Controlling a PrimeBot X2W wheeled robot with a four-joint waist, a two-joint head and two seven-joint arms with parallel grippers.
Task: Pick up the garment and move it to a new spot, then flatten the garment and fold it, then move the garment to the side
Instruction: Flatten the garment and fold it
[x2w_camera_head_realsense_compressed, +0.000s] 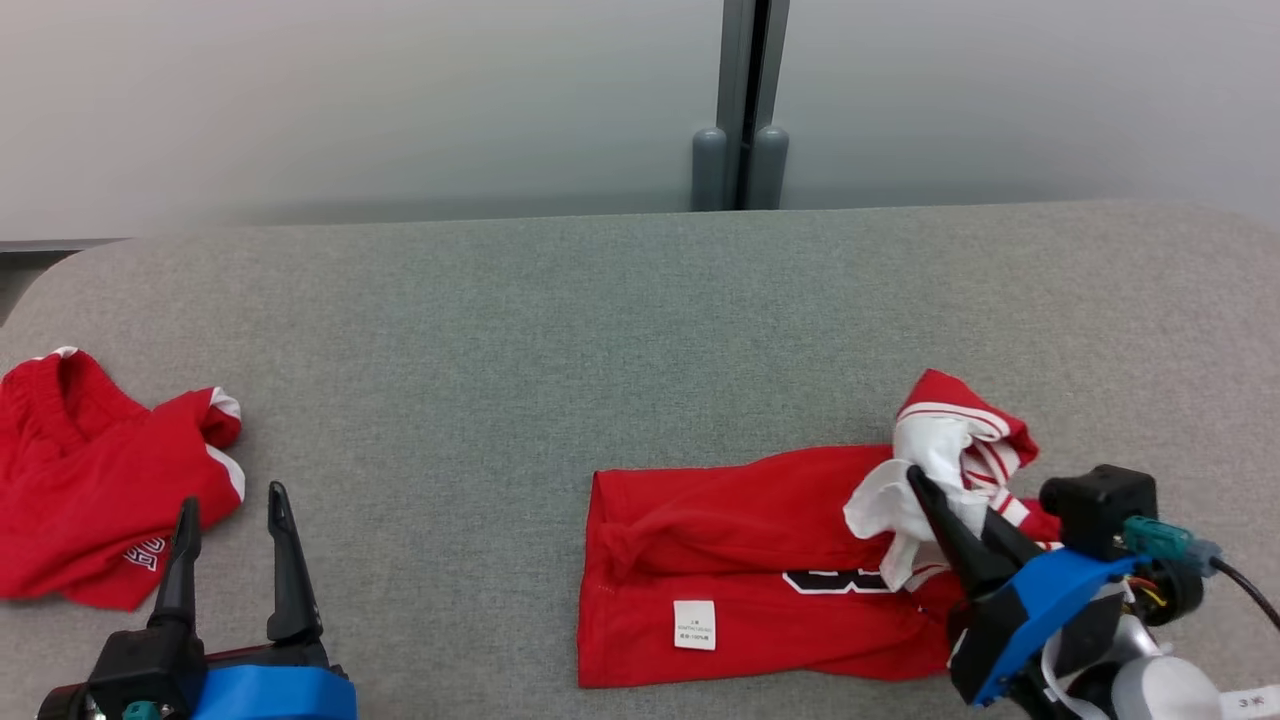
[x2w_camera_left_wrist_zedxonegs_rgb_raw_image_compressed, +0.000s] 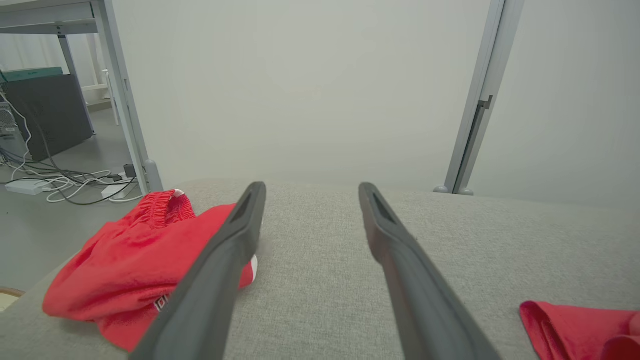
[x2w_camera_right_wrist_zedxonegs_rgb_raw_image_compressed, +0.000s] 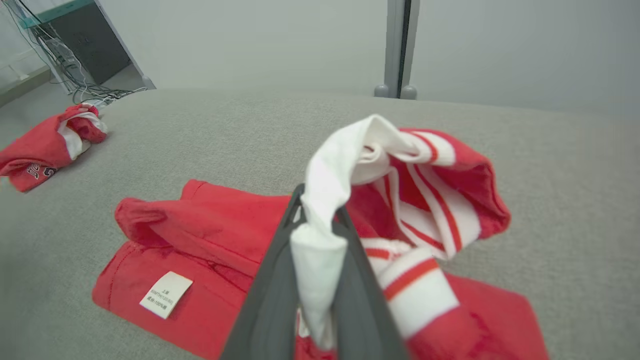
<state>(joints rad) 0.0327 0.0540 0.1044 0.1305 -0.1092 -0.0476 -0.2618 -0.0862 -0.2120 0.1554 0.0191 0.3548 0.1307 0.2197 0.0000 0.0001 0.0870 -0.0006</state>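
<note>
A red garment (x2w_camera_head_realsense_compressed: 740, 570) with white and red striped trim lies partly folded on the grey table (x2w_camera_head_realsense_compressed: 600, 320), right of centre, a white label on its lower layer. My right gripper (x2w_camera_head_realsense_compressed: 920, 485) is shut on a white fold of that garment (x2w_camera_right_wrist_zedxonegs_rgb_raw_image_compressed: 320, 220), lifting the sleeve end above the rest. My left gripper (x2w_camera_head_realsense_compressed: 232, 505) stands open near the front left edge, nothing between its fingers (x2w_camera_left_wrist_zedxonegs_rgb_raw_image_compressed: 230, 250). The red garment's edge (x2w_camera_left_wrist_zedxonegs_rgb_raw_image_compressed: 575, 325) shows at the lower right of the left wrist view.
A second red garment (x2w_camera_head_realsense_compressed: 90, 480) lies crumpled at the table's left edge, just left of my left gripper, also seen as a red heap (x2w_camera_left_wrist_zedxonegs_rgb_raw_image_compressed: 135, 265) and a small heap (x2w_camera_right_wrist_zedxonegs_rgb_raw_image_compressed: 50, 145). A grey partition post (x2w_camera_head_realsense_compressed: 742, 100) stands behind the table. Cables (x2w_camera_left_wrist_zedxonegs_rgb_raw_image_compressed: 65, 180) lie on the floor.
</note>
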